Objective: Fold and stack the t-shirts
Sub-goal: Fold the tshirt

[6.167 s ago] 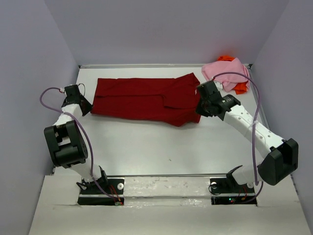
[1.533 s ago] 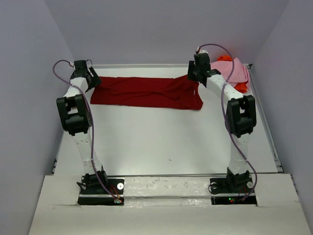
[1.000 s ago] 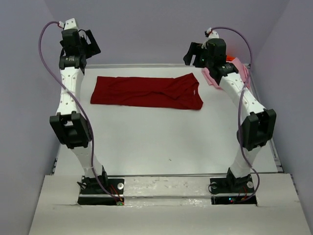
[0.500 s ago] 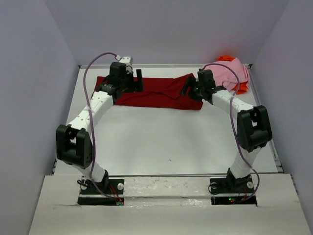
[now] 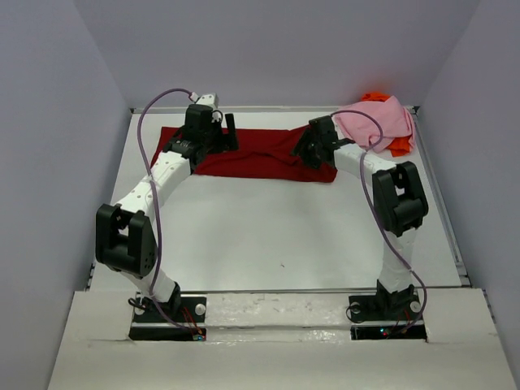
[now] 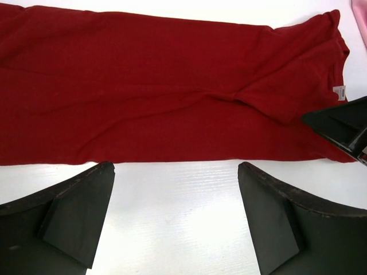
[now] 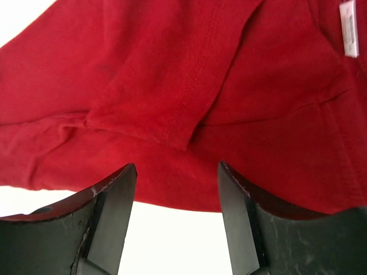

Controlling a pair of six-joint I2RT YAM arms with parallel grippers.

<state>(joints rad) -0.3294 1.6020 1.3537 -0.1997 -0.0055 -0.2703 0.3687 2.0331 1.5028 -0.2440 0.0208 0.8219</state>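
**Dark red cloth under both arms: lengthwise fold down, right jaws dropping for the next grasp**

Red fabric fills the gap between the right jaws, which stand apart over the shirt's near hem at its collar end with nothing clamped. They are narrower than a second ago and seem to be closing toward a pinch on that edge. The left jaws are spread wide and empty, hanging just short of the near hem, over bare bench.

The dark red t-shirt lies flat as a long band across the bench toward 12 o'clock. A sleeve is folded in near its right end, and the neck label shows there. The light pink t-shirt is heaped at about 1 o'clock, on top of the bright orange t-shirt, and neither is folded.

Against the earliest view, the red shirt is a narrower, tidier strip lying farther back. A second ago both arms reared high over the far edge; now the right one is low on the cloth, the left one well in from the shirt's left end. I judge the first fold done and a crosswise fold next, with two shirts still to go.
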